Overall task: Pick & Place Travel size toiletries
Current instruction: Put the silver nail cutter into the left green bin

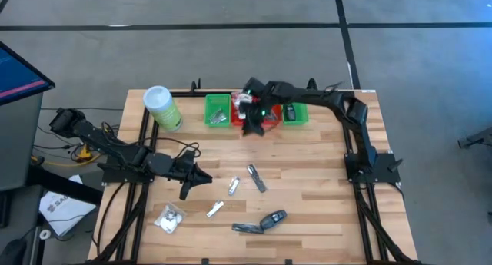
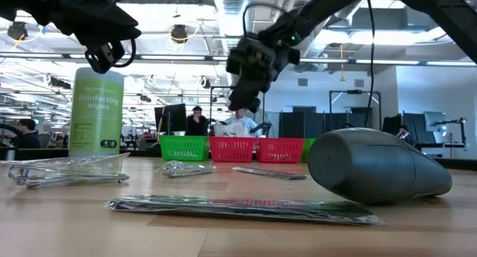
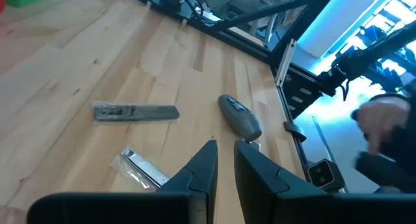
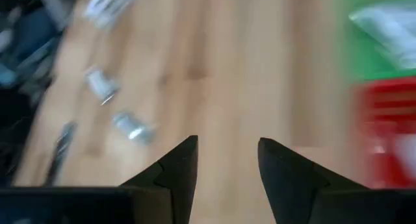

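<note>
Right gripper (image 1: 250, 120) hangs above the row of trays at the table's 12 o'clock edge, over the red tray (image 1: 265, 125). Its fingers (image 4: 179, 165) stand apart with a clear gap and nothing between them, and they are closing as the arm moves. The green tray (image 1: 217, 111) beside it holds a silver sachet. Left gripper (image 1: 187, 184) waits well above the table toward 9 o'clock, fingers nearly together, a thin slit between them, gripping nothing.

Toiletries mostly sit loose on the wood from centre to 6 o'clock: white puffy packet (image 1: 168, 217) at 7 o'clock, small foil sachets (image 1: 233, 187) near the middle, a flat dark strip (image 1: 247, 228) and a rounded grey piece (image 1: 274, 218) at 6 o'clock — all lying flat, the last two touching. The green wipes canister (image 1: 162, 107) stands upright at 11 o'clock.
</note>
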